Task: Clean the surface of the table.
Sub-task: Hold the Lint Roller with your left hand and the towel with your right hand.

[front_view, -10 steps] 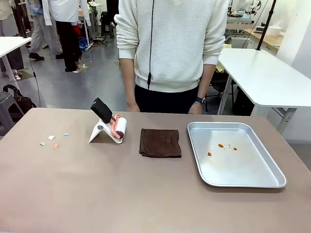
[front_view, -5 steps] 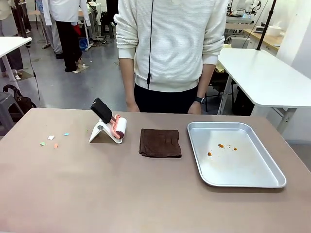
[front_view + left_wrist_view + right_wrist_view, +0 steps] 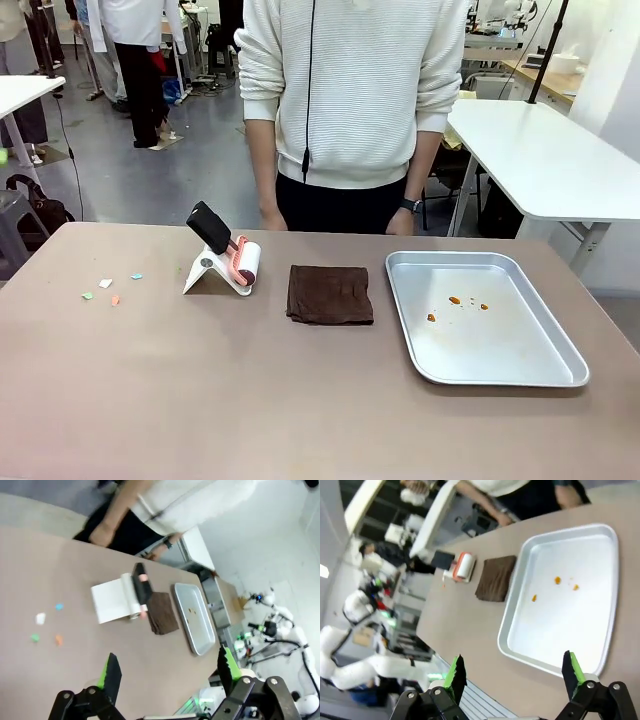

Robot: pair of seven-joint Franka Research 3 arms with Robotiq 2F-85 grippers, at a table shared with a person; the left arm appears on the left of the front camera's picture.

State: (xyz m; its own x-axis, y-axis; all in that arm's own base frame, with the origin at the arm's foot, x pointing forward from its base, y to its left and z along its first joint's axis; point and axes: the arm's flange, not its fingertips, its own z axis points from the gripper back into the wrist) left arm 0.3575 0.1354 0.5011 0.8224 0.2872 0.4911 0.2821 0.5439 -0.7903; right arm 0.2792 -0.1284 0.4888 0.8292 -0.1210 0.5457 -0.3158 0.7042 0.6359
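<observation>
The taupe-brown table (image 3: 300, 400) carries small coloured paper scraps (image 3: 105, 290) at its left. A lint roller (image 3: 235, 260) with a black handle leans on a white stand beside a folded brown cloth (image 3: 330, 294). To the right lies a silver tray (image 3: 500, 345) with a few orange crumbs (image 3: 455, 300). My left gripper (image 3: 169, 667) hangs open high up by the table's near side, back from the scraps (image 3: 41, 618). My right gripper (image 3: 514, 671) is open high up, clear of the tray (image 3: 555, 625). Neither holds anything.
A person in a white sweater (image 3: 350, 90) stands at the far edge, both hands resting by the table rim. A white-topped table (image 3: 540, 150) stands behind to the right. Bare tabletop stretches along the near side.
</observation>
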